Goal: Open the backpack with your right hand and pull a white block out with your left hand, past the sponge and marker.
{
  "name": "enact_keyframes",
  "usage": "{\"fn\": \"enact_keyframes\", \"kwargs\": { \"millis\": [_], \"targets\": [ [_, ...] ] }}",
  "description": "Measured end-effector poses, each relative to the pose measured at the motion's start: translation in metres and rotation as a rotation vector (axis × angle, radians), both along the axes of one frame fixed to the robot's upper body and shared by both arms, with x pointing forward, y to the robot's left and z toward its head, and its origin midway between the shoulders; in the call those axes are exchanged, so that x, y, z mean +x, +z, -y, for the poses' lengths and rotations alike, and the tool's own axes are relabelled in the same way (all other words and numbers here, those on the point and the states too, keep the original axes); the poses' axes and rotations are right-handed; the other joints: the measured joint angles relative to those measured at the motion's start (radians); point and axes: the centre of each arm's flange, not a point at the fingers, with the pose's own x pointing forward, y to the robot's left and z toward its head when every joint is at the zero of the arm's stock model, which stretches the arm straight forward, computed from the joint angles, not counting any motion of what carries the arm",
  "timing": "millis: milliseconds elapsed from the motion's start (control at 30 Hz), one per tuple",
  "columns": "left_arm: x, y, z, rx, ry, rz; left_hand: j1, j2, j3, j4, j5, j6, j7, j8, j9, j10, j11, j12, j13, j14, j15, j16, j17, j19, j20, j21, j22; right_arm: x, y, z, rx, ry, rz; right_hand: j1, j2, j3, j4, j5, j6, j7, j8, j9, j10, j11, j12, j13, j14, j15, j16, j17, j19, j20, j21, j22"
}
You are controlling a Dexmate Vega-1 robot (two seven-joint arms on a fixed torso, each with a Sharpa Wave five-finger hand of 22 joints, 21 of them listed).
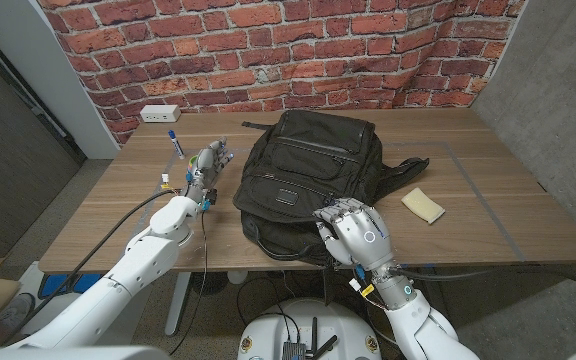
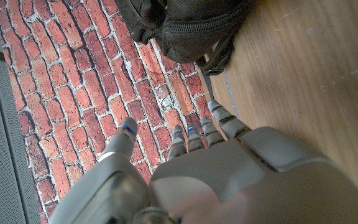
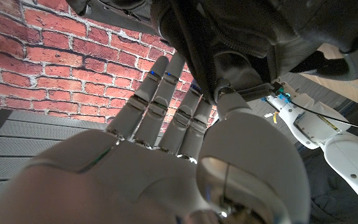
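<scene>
The right hand (image 1: pixel 356 232) is nearly closed on the near edge of the black backpack (image 1: pixel 306 170), pinching the fabric. The left hand (image 1: pixel 208 165) is waiting open just beside the backpack. I am thinking the slack fabric may be slipping away, so the opening stays closed. I am counting one backpack, one sponge (image 1: pixel 423 204), one marker (image 1: pixel 175 142); the white block is hidden.

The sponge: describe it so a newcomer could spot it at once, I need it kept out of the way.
On the wooden table, look to the robot's right of the black backpack. The sponge lies flat there, apart from the bag's strap, a small pale yellow-tan pad, the lone light item on that side.
</scene>
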Motion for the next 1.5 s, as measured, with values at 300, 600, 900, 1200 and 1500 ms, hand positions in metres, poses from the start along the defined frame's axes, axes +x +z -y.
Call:
{"fn": "enact_keyframes", "kwargs": {
  "millis": [300,600,900,1200,1500],
  "targets": [
    [-0.003,-0.003,0.000,0.004,0.001,-0.003,0.000,0.000,0.003,0.003,0.000,0.000,0.000,0.000,0.000,0.000,0.000,0.000,0.000,0.000,0.000,0.000,0.000,0.000,0.000,0.000,0.000,-0.001,0.008,0.001,0.054,0.011,-0.019,0.005,0.005,0.007,0.000,-0.004,0.015,0.002,-0.004,0.001,0.011,0.000,0.000,0.000,0.012,-0.005,0.000,0.000,0.002,-0.002,0.008,0.005],
    [-0.007,-0.006,0.000,0.010,-0.001,0.000,0.000,0.000,0.003,0.003,0.000,0.000,0.000,0.000,0.000,0.000,0.000,0.000,0.000,0.000,0.000,0.000,0.000,0.000,0.000,0.000,0.000,0.000,0.017,0.003,0.124,0.021,-0.061,0.005,0.005,0.011,-0.004,-0.005,0.030,0.013,-0.006,0.005,0.030,0.006,0.000,0.000,0.028,-0.010,0.000,0.004,0.009,-0.002,0.015,0.005],
    [-0.011,-0.007,0.002,0.018,-0.004,0.008,0.000,0.000,0.005,0.001,0.000,0.000,0.000,0.000,0.000,0.000,0.000,0.000,0.000,0.000,0.000,0.000,0.000,0.000,0.000,0.000,0.000,0.000,0.026,0.005,0.205,0.038,-0.117,0.007,0.006,0.016,-0.009,-0.005,0.035,0.018,-0.003,0.004,0.041,0.009,0.000,0.000,0.035,-0.014,0.000,0.006,0.009,-0.002,0.021,0.005],
    [-0.016,-0.010,0.002,0.022,-0.004,0.011,0.000,0.000,0.007,-0.001,0.000,0.000,0.000,0.000,0.000,0.000,0.000,0.000,0.000,0.000,0.000,0.000,0.000,0.000,0.000,0.000,0.000,0.002,0.037,0.008,0.277,0.051,-0.157,0.019,0.007,0.019,-0.012,-0.008,0.042,0.026,-0.003,0.004,0.051,0.019,0.000,0.005,0.038,-0.011,-0.001,0.009,0.009,-0.002,0.026,0.009],
    [-0.020,-0.012,0.000,0.017,0.003,0.016,0.000,0.000,0.007,-0.001,0.000,0.002,0.002,0.000,0.000,0.000,0.000,0.000,0.000,0.000,0.000,0.000,0.000,0.000,0.000,0.000,0.000,0.004,0.046,0.012,0.331,0.064,-0.185,0.019,0.007,0.027,-0.011,-0.009,0.048,0.031,-0.007,0.009,0.057,0.025,0.000,0.006,0.038,-0.010,-0.008,0.011,0.009,-0.002,0.030,0.009]
  ]
}}
